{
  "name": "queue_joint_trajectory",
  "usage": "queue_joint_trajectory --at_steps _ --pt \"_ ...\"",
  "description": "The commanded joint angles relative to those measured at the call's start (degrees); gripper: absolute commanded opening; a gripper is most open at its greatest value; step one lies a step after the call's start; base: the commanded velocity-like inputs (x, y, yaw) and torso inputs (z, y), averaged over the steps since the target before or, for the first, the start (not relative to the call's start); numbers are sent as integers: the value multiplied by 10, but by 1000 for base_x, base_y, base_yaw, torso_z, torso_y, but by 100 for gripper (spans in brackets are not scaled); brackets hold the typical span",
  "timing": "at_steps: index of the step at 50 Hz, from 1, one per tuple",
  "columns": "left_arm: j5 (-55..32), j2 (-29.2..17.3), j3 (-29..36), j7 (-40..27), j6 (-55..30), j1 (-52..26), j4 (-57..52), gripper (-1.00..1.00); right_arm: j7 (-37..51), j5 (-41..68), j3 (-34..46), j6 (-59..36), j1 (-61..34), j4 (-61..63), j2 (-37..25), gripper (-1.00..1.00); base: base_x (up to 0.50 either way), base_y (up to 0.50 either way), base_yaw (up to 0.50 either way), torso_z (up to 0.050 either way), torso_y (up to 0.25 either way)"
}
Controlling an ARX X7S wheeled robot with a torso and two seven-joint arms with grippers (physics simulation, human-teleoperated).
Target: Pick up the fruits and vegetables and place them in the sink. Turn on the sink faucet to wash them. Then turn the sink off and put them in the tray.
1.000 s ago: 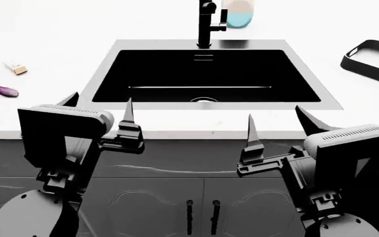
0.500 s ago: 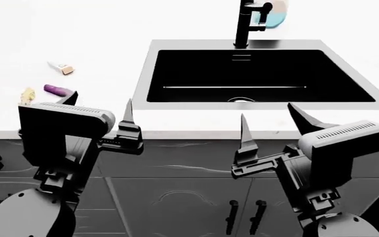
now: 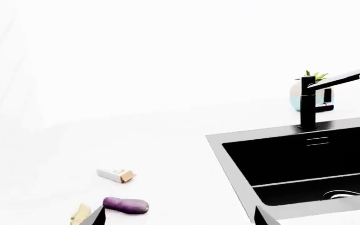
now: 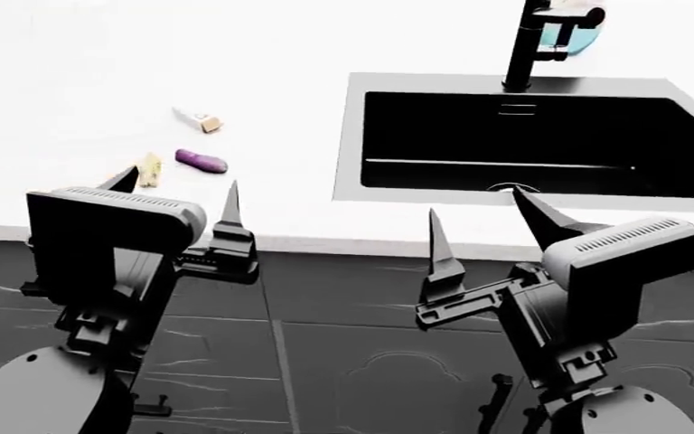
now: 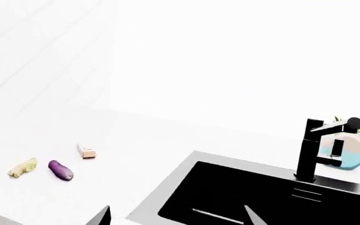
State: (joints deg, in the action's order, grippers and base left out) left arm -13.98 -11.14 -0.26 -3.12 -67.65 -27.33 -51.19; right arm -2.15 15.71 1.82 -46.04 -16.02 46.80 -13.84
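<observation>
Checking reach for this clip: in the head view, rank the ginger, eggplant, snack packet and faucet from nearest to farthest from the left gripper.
1. Ginger, just beyond the left gripper, on its left side.
2. Eggplant, slightly farther, to the ginger's right.
3. Snack packet, farther back on the counter.
4. Faucet, far right, behind the sink.

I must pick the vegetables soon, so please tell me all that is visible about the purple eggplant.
The eggplant is small, elongated and glossy purple, with rounded ends. It lies flat on the white counter, left of the sink. The tan ginger piece is close beside it and the white packet lies a little farther back. No gripper touches it.
</observation>
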Motion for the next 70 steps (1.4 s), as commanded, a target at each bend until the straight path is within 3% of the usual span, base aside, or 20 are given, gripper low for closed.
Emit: queue_joint_trajectory --at_steps 1,30,45,58,70 --pt "-9 -2 -2 -3 -17 -4 -14 100 -2 10 4 -4 -3 4 -4 100 0 0 500 0 0" --pt "-18 -15 11 -14 -41 -26 -23 100 4 42 4 -75 -48 43 -21 100 18 4 500 0 0" --pt "-27 -20 22 -20 -68 -46 -37 100 0 94 -19 -147 -96 62 -18 100 222 456 0 0 0" --pt "-58 -2 12 -13 -140 -80 -54 100 12 156 -40 -288 -189 92 -19 100 481 130 0 0 0" --pt "-73 -4 8 -20 -158 -88 -68 100 8 184 -41 -324 -227 75 -17 100 484 124 0 0 0"
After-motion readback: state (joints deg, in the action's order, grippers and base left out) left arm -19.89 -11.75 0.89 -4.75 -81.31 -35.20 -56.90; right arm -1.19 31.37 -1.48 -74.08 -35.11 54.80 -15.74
